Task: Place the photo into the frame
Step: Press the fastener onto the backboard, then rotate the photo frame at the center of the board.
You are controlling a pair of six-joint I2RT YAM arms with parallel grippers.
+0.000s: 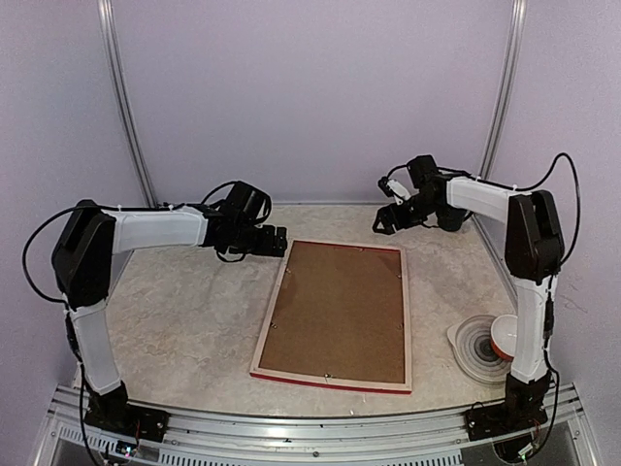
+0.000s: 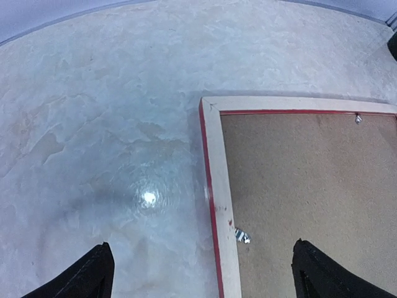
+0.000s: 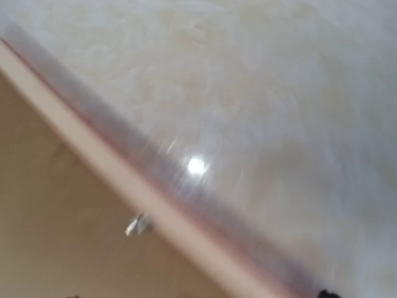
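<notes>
Tabletop (image 1: 184, 320) of pale marbling carries the frame (image 1: 330, 378), lilac walls (image 1: 310, 97) behind.

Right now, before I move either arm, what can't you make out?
No view shows the photo; the frame lies face down, its backing board covering anything inside.
The right gripper is tiny in the top view and its wrist view is blurred, but it is open.
The bowls sit partly behind the right arm in the top view.
</notes>
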